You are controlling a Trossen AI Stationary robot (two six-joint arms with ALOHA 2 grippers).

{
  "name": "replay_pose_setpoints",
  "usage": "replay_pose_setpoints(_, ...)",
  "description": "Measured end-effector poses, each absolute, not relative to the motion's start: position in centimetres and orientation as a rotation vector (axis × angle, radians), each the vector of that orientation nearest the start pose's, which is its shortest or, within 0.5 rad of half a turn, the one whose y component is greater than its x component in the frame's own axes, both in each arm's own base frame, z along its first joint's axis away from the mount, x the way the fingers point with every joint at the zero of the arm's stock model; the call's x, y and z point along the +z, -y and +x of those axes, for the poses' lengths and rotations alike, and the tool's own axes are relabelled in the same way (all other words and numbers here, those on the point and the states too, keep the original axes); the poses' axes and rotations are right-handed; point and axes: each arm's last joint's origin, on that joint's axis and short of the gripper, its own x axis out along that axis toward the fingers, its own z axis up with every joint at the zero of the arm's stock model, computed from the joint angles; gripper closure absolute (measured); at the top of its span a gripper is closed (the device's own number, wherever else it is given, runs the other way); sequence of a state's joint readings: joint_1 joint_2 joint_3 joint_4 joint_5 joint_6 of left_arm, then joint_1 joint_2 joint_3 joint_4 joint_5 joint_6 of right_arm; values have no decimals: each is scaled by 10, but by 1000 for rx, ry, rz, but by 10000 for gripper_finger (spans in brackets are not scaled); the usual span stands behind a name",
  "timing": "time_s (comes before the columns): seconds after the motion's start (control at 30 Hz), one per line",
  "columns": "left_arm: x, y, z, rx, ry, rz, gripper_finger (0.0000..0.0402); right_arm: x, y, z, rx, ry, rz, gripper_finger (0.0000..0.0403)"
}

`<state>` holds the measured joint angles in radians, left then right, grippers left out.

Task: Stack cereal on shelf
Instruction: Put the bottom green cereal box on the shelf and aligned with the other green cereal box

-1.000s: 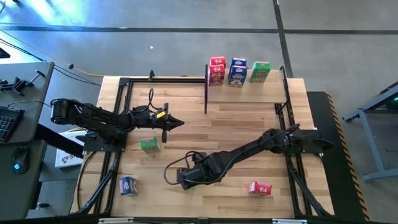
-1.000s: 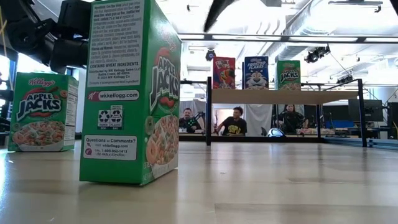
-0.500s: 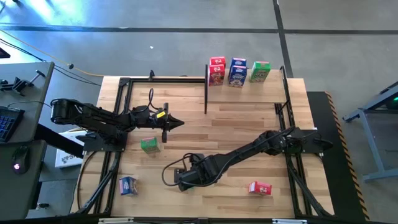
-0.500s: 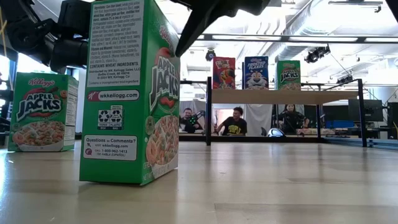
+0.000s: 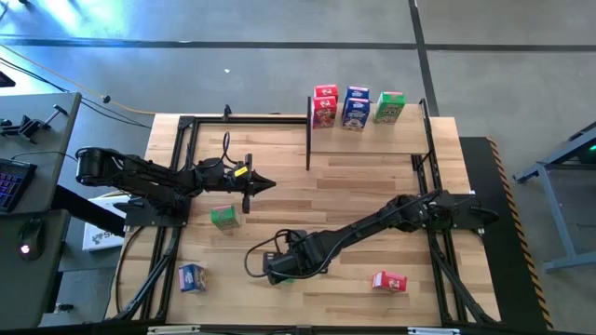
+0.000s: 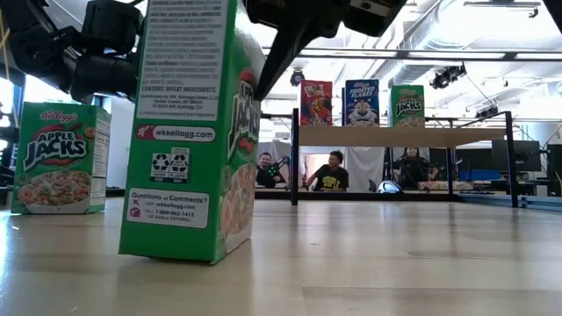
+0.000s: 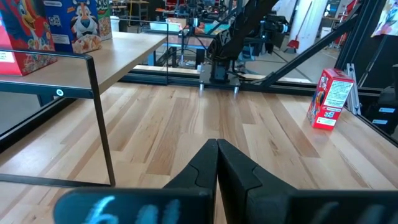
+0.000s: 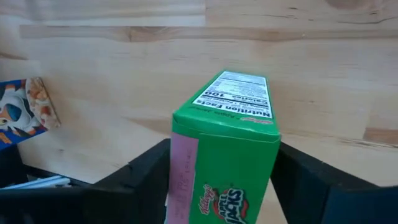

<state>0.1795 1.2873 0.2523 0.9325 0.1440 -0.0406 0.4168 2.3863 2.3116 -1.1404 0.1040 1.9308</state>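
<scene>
High view: right gripper [image 5: 284, 268] over green box [image 5: 288, 275] at near-centre table, shelf [image 5: 368, 130] far off, left gripper [image 5: 264, 184] pinched shut, idle; low: box [image 6: 192, 132] upright; right wrist: fingers [image 8: 144, 163] spread, straddling box [image 8: 225, 149], not yet clamped.

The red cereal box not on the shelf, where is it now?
In the high view, the red cereal box lies on the table's near right part, beside the right arm and apart from the right gripper.

Grey concrete floor [image 5: 279, 79] around the surface; three seated people [image 6: 332, 172] far behind; ceiling ducts [image 6: 439, 39] overhead.
</scene>
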Motion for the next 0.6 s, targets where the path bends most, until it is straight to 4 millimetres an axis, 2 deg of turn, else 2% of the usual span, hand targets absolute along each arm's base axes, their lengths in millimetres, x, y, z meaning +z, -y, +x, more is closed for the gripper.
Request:
replay_pose_setpoints(0.3,167,-35,216,38,-100,-57,401,238,-197,454,-868,-995,1344,215)
replay_pose_setpoints(0.47,167,-37,216,46,-100,-63,401,241,-193,455,-824,-1011,1295,222)
replay_pose_setpoints(0.6,167,-40,215,63,-102,-82,401,252,-182,455,-776,-1056,1214,222)
